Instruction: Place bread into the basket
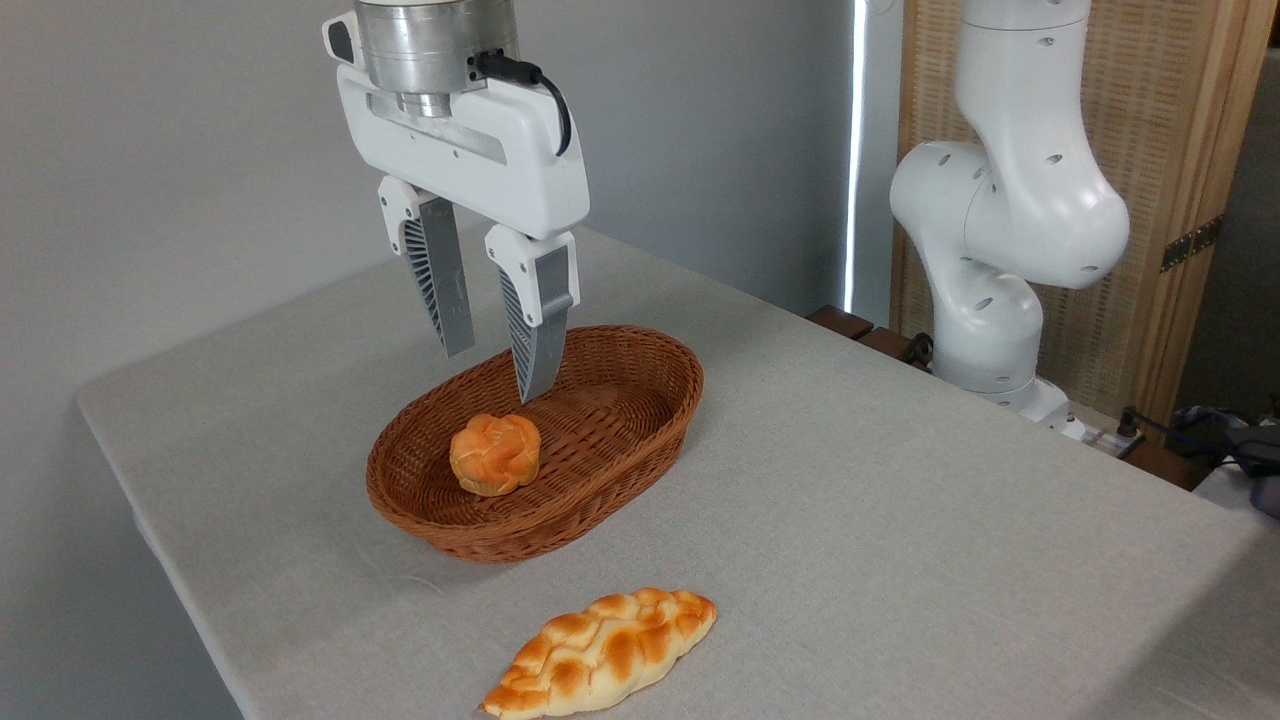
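Observation:
The bread (603,652), a long flat braided loaf in pale yellow with orange-brown patches, lies on the table near the bottom of the picture, outside the basket. The basket (640,420), an oval reddish-brown wicker one, stands at the table's middle. Inside it, toward the near-left end, rests a small round knotted orange bun (495,454). My gripper (497,375) hangs open above the basket's far-left part, fingers pointing down with nothing between them, well away from the loaf.
The grey cloth-covered table (900,520) stretches to the right of the basket. The arm's white base (1000,250) rises at the back right, with cables (1190,430) beside it. The table runs on out of the picture below the loaf.

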Available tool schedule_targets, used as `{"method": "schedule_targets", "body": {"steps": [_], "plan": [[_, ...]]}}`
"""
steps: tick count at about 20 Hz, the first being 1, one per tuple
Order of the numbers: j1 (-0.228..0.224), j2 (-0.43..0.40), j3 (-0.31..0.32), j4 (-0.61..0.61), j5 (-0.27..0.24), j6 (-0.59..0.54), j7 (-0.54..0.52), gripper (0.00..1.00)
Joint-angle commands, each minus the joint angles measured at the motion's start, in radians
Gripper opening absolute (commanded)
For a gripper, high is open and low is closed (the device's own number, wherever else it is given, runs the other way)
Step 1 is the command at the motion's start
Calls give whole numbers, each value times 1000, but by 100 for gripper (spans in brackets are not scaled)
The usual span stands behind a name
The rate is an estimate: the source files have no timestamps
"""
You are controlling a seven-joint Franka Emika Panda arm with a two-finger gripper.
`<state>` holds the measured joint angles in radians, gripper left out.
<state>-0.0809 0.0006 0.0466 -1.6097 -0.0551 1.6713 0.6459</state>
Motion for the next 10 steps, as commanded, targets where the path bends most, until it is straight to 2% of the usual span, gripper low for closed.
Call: {"method": "schedule_targets", "body": {"steps": [1, 10], "plan": [[-2, 2, 10, 22, -12, -36, 36, 100], [-2, 2, 9, 21, -11, -38, 29, 100]]}}
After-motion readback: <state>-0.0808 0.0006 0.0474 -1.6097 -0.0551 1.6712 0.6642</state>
